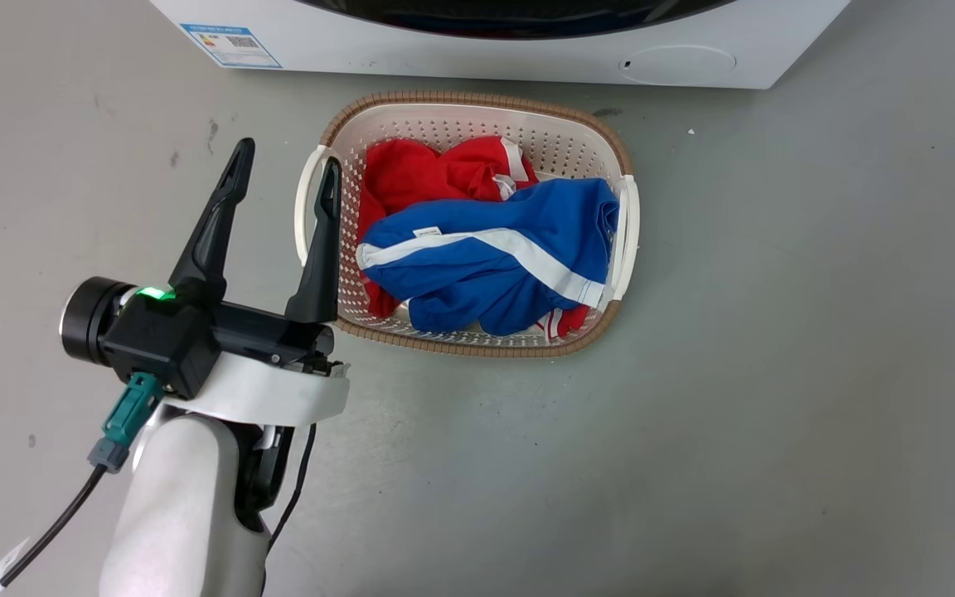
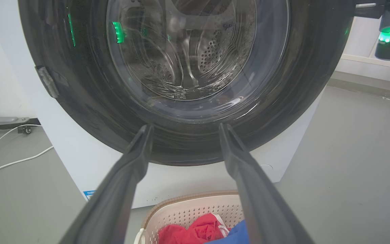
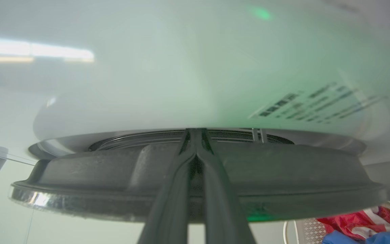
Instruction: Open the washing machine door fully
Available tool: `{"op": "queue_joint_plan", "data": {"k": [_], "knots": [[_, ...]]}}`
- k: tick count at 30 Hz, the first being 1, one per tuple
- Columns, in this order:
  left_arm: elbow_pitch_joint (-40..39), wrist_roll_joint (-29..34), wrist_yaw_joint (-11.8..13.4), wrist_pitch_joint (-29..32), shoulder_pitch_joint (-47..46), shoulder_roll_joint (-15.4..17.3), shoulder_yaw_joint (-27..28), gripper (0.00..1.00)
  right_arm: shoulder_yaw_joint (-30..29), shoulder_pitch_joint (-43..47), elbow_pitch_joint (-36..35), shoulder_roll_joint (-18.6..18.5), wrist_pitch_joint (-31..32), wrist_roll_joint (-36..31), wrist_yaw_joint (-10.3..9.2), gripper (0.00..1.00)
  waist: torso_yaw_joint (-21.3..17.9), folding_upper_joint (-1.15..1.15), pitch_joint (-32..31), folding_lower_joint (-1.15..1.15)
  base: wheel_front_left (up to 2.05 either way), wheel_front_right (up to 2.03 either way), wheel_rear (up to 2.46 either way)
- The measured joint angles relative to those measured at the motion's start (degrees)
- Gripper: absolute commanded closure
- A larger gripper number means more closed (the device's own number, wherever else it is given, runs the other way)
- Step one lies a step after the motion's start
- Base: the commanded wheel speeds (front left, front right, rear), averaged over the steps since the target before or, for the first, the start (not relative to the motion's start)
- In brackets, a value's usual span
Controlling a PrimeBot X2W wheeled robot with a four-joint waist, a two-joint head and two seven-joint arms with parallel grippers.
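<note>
The washing machine door (image 2: 80, 101) is a glossy black disc with a clear glass bowl centre, facing me in the left wrist view. Its lower edge (image 1: 511, 16) shows at the top of the head view. My left gripper (image 1: 287, 157) hangs open above the floor, left of the basket, its fingers apart and holding nothing (image 2: 185, 126). In the right wrist view my right gripper (image 3: 195, 130) is shut, fingers pressed together, tips at the thin dark gap between the door's dark rim (image 3: 283, 176) and the white machine front. The right arm's wrist (image 2: 389, 37) sits by the door's upper right edge.
A cream laundry basket (image 1: 477, 99) with red and blue clothes stands on the grey floor just in front of the machine, below the door (image 2: 181, 203). A small round white flap (image 1: 676, 64) is on the machine's lower right. White cables (image 2: 12, 162) lie on the floor to the left.
</note>
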Motion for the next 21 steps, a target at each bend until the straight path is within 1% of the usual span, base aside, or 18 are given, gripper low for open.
{"op": "queue_joint_plan", "data": {"k": [6,10,15,21], "knots": [[0.1,0.1,-0.1,0.0,-0.2,-0.1,-0.3,0.0,1.2,-0.4,0.8,0.0,2.3,0.4,0.0,1.0,0.0,0.0,0.2,0.0,0.0,0.0,0.0],[0.4,0.1,-0.1,0.0,-0.2,-0.3,-0.4,0.0,1.7,1.1,-0.6,-0.9,4.9,1.0,-0.01,1.0,-0.2,0.0,-0.5,0.0,0.0,0.0,0.0],[1.2,0.1,-0.1,0.0,-0.1,-0.6,-0.2,0.0,2.4,5.1,-3.9,-2.2,6.0,1.1,0.0,1.0,-0.4,0.0,-2.4,0.0,0.0,0.0,0.0],[3.2,0.1,-0.1,0.0,2.1,-1.2,0.0,0.0,3.0,12.7,-8.6,-3.1,6.5,2.5,0.0,1.0,-0.7,0.0,-6.2,-0.01,0.0,0.0,0.0]]}}
